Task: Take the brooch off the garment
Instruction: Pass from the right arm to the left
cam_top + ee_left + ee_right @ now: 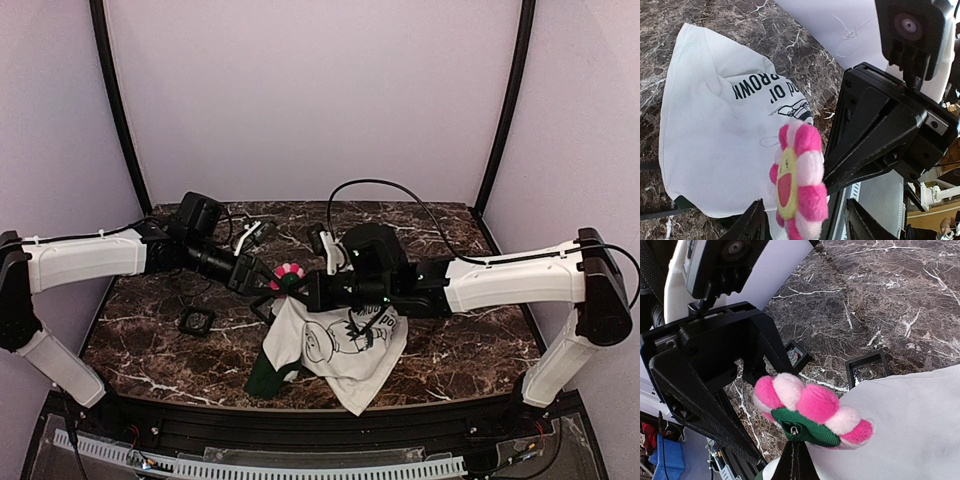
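Done, we judge: the brooch (288,272) is held up clear of the garment (340,345), right gripper (303,290) clamped on the metal clasp at its back, left gripper (807,222) gaping around the brooch; pulling it free is done

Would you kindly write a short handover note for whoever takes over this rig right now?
Left pincer: open, straddling the brooch, not clamped.
Right pincer: shut on the brooch's clasp, holding it up above the garment.
Brooch: off the garment, held by the right pincer.
Done: brooch removed from the garment, brooch presented.
To do: grip the brooch, take it from the right pincer.
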{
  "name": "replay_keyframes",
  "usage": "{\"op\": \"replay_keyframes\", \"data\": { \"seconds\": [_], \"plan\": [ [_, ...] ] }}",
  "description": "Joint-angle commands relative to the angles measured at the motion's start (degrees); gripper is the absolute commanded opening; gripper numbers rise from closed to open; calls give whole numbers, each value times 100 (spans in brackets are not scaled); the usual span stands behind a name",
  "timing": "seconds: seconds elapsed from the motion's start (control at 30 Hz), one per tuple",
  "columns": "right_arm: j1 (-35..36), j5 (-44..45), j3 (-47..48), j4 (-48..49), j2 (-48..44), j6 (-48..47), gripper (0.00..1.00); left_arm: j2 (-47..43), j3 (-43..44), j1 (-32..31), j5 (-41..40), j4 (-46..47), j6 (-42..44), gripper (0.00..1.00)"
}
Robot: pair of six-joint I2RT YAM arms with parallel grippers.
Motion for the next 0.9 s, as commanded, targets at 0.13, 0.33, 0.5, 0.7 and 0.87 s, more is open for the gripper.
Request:
{"op": "replay_keyframes", "data": {
  "seconds": [0.13,0.33,0.5,0.7,0.87],
  "plan": [
    [5,-192,253,226,147,-9,0,-44,-52,-53,-115,60,11,36],
    [7,-263,302,204,201,-20,0,-33,-46,-62,-136,48,10,15],
    [8,-254,291,89,180,-79,0,-29,-45,-62,-197,18,6,1],
    [26,-180,54,-31,-43,-176,33,-45,-12,-56,-345,-77,27,1],
    [167,116,-124,-382,-286,-408,51,-56,-10,-26,-504,-130,46,1]
  ]
}}
